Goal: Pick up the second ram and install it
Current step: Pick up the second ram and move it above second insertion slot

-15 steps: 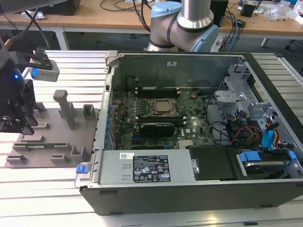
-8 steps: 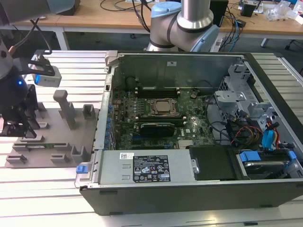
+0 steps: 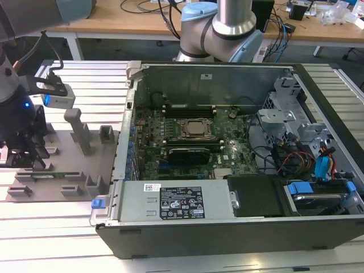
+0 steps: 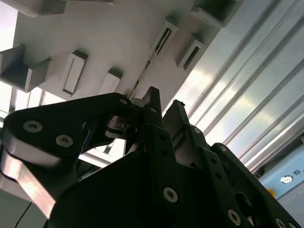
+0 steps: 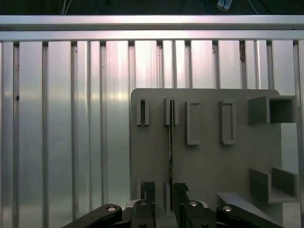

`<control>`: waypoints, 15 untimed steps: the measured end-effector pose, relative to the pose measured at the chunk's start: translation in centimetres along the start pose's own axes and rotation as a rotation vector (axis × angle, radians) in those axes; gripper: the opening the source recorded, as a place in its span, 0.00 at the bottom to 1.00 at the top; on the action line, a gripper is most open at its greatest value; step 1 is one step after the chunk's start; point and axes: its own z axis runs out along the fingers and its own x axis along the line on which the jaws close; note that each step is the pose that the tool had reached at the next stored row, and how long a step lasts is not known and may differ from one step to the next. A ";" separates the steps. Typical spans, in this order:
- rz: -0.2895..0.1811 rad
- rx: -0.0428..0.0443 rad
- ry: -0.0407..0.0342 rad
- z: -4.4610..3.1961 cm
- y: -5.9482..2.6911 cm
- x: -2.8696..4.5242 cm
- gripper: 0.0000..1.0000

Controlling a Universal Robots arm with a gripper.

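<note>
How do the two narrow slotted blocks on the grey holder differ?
The filled block holds the second ram on edge; the empty block holds nothing. The open pincer straddles that ram, so sits nearer the filled block than the empty block. Both are grey, alike in size.

Silver-grey tubular robot arm [image 3: 233,17] wearing pale blue joint caps [image 3: 196,10]
Its matte black gripper [image 5: 165,194] is showing flat linkage bars [image 4: 52,128] pinned with silver screws [image 4: 170,194] in both wrist views; a blue light [image 3: 24,104] is glowing on the wrist beside a pale boxy camera [image 3: 58,98].
</note>
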 end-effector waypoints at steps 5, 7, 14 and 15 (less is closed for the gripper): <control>-0.001 0.0000 0.0000 0.95 -0.04 0.02 0.30; -0.001 0.0000 0.0000 1.31 -0.05 0.04 0.30; -0.001 0.0000 0.0001 2.43 -0.10 0.06 0.30; -0.001 0.0000 0.0000 2.66 -0.11 0.07 0.30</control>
